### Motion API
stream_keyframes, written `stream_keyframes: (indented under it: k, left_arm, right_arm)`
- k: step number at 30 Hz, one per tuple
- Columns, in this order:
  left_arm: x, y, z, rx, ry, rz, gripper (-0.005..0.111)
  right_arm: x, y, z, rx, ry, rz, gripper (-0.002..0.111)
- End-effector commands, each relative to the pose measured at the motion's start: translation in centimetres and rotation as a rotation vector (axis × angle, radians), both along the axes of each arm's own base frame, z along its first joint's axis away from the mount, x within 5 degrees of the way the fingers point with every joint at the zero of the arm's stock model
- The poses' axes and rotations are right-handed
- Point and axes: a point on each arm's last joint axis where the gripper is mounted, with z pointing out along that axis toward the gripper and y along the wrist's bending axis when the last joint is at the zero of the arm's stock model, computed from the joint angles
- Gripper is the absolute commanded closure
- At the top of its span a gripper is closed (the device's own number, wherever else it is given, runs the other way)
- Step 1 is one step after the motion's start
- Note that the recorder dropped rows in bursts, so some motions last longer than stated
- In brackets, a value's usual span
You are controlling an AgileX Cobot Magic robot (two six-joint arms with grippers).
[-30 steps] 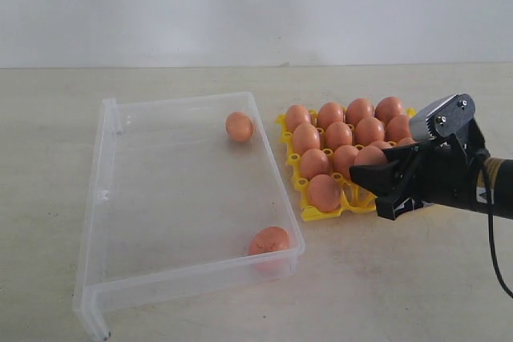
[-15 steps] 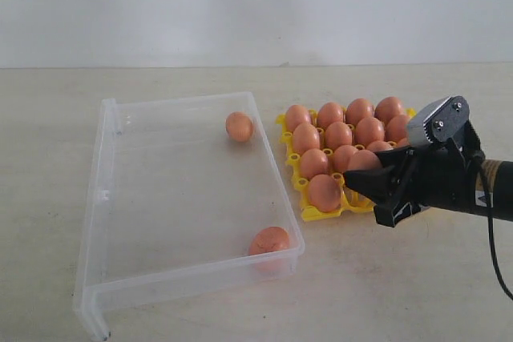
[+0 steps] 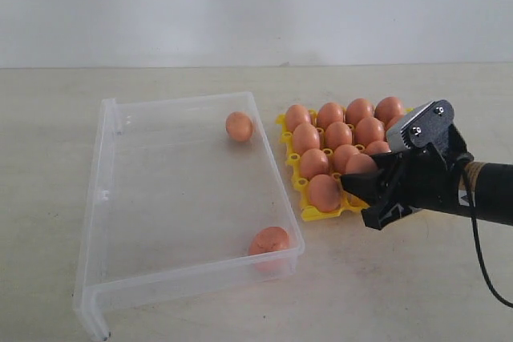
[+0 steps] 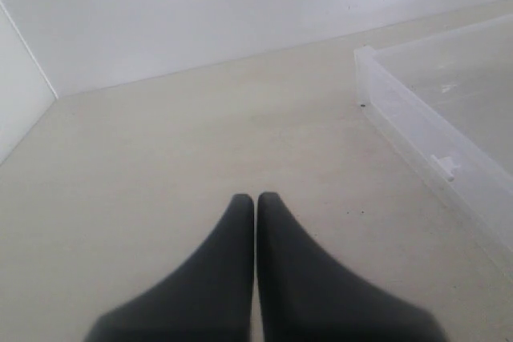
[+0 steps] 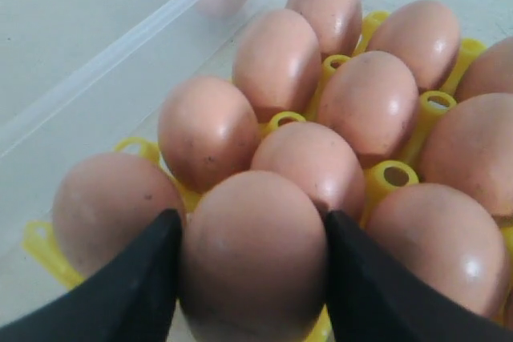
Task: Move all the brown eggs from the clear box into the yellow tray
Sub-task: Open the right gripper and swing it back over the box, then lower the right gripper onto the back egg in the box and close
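Observation:
In the exterior view the clear box (image 3: 104, 198) lies on the left with two brown eggs in it, one at the far right corner (image 3: 239, 126) and one at the near right corner (image 3: 269, 241). The yellow tray (image 3: 314, 212) beside it carries several brown eggs. My right gripper (image 3: 355, 199) hangs over the tray's near edge, shut on a brown egg (image 5: 252, 254) that fills the gap between both fingers (image 5: 152, 278). The left gripper (image 4: 256, 198) is shut and empty, well above bare table beside the box's wall (image 4: 417, 130); the exterior view does not show it.
The right arm reaches in from the right edge with a black cable (image 3: 481, 270) hanging behind it. Filled tray cups (image 5: 276, 62) crowd close round the held egg. A pale wall (image 3: 256, 6) closes the back of the beige table (image 3: 401, 294).
My right gripper has moved left and slightly down with the egg, closer over the tray's near row. The eggs in the box and the left gripper have not moved.

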Motion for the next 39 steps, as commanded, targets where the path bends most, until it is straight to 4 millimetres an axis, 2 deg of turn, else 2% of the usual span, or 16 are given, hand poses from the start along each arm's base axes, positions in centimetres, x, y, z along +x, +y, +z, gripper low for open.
stream_keyframes:
  k: [1,5,7,15,17,19,20,21,23,24,26,28,29,31,34,39]
  left_arm:
    - [0.0,0.0,-0.1,-0.006,-0.002,-0.004,0.105]
    - [0.0,0.0,-0.1,-0.006,-0.002,-0.004,0.105]
    - [0.0,0.0,-0.1,-0.006,-0.002,-0.004,0.105]
    - [0.0,0.0,-0.1,-0.006,-0.002,-0.004,0.105]
    - [0.0,0.0,-0.1,-0.006,-0.002,-0.004,0.105]
    - [0.0,0.0,-0.1,-0.006,-0.002,-0.004,0.105]
    - [0.0,0.0,-0.1,-0.006,-0.002,-0.004,0.105]
    - [0.0,0.0,-0.1,-0.006,-0.002,-0.004,0.105]
    - [0.0,0.0,-0.1,-0.006,-0.002,-0.004,0.105]
    - [0.0,0.0,-0.1,-0.006,-0.002,-0.004,0.105]
    - [0.0,0.0,-0.1,-0.006,-0.002,-0.004,0.105]
    - [0.0,0.0,-0.1,-0.006,-0.002,-0.004,0.105]
    - [0.0,0.0,-0.1,-0.006,-0.002,-0.004,0.105]
    - [0.0,0.0,-0.1,-0.006,-0.002,-0.004,0.105]
    - [0.0,0.0,-0.1,-0.006,-0.002,-0.004,0.105]
    - [0.0,0.0,-0.1,-0.006,-0.002,-0.004,0.105]
  right_arm:
    - [0.1,0.0,0.1,0.014,0.003,-0.006,0.070]
    - [0.1,0.0,0.1,0.014,0.003,-0.006,0.048]
    - [0.1,0.0,0.1,0.014,0.003,-0.006,0.042]
    - [0.1,0.2,0.4,0.044,-0.021,0.002,0.041]
    - [0.1,0.6,1.9,0.139,-0.059,0.015,0.041]
    - [-0.3,1.2,4.5,0.313,-0.098,0.051,0.042]
    - [-0.8,1.8,6.6,0.443,-0.150,0.094,0.051]
    - [-1.0,2.1,7.3,0.461,-0.169,0.109,0.060]
    - [-1.8,4.9,10.1,0.480,-0.254,0.230,0.100]
    - [-2.2,6.6,11.5,0.498,-0.287,0.307,0.108]
    - [-1.6,10.5,12.5,0.317,-0.266,0.330,0.109]
    - [0.2,14.0,12.5,-0.110,-0.249,0.223,0.109]
    - [1.8,15.1,13.1,-0.321,-0.225,0.113,0.109]
    - [4.8,16.3,13.4,-0.571,-0.067,-0.150,0.109]
    - [6.8,17.7,13.7,-0.660,0.080,-0.227,0.109]
    - [7.6,21.2,13.8,-0.671,0.266,0.041,0.108]
